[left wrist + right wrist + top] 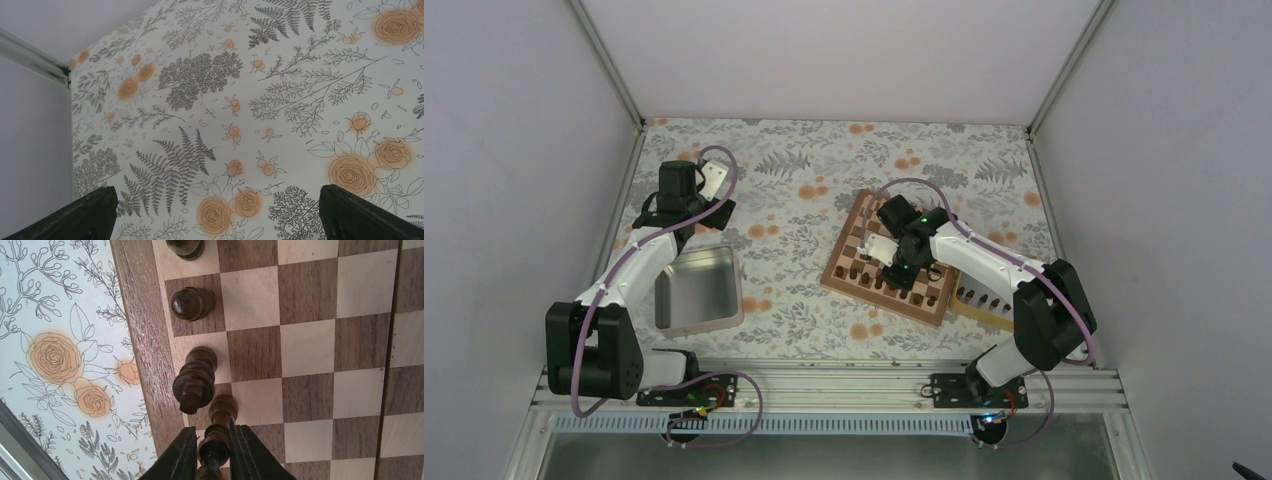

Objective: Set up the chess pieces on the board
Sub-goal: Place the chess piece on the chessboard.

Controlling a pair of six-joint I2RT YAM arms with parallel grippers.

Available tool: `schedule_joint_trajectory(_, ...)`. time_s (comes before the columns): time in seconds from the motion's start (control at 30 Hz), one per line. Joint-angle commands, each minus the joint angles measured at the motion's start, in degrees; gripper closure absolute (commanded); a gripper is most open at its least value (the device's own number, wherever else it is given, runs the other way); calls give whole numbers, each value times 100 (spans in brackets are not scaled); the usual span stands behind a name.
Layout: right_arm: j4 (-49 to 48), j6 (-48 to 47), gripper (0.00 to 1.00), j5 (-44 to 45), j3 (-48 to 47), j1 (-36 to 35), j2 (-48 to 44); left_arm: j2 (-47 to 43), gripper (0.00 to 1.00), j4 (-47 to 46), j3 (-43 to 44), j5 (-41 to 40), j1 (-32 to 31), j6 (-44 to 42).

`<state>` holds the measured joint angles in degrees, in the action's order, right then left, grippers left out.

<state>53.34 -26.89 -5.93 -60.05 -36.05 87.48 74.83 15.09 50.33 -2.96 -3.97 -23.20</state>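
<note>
Grey walls close in a table laid with a floral cloth (804, 200). Far left, the left gripper (216, 200) hangs over bare cloth, its fingers spread wide with nothing between them, and a grey metal tin (699, 290) lies near that arm. Right of centre sits the board (305, 347), with dark chess pieces (187, 304) standing in its edge row. The right gripper (214, 430) is low over that row. Its fingers sit closely either side of a slender piece (220, 410), but I cannot tell whether they press on it or merely flank it. A ridged neighbour (195, 382) stands just beside it. Further right, a light wooden tray (974, 315) holds more pieces. These look like light, stiff turned wood, smooth and likely slippery, and easy to topple. I would pinch each at the narrow waist, kept upright.
</note>
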Motion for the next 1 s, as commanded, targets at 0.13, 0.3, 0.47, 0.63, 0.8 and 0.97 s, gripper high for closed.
schedule_joint_trajectory(0.13,5,31,80,-21,90,-69,12,-97,0,-96,-32,-8,10,-35)
schedule_joint_trajectory(0.3,61,18,82,-10,109,-69,-8,-95,0,-110,-36,1,9,-35)
schedule_joint_trajectory(0.47,88,18,89,4,84,-73,-9,-120,0,-103,-40,20,6,-35)
schedule_joint_trajectory(0.63,105,19,93,2,51,-71,-70,-109,0,-111,-32,17,10,-35)
schedule_joint_trajectory(0.8,158,18,93,-87,-10,-73,-124,-99,0,-112,-40,0,10,-35)
schedule_joint_trajectory(0.97,225,18,94,-67,-84,-68,-177,-89,0,-113,-33,2,8,-36)
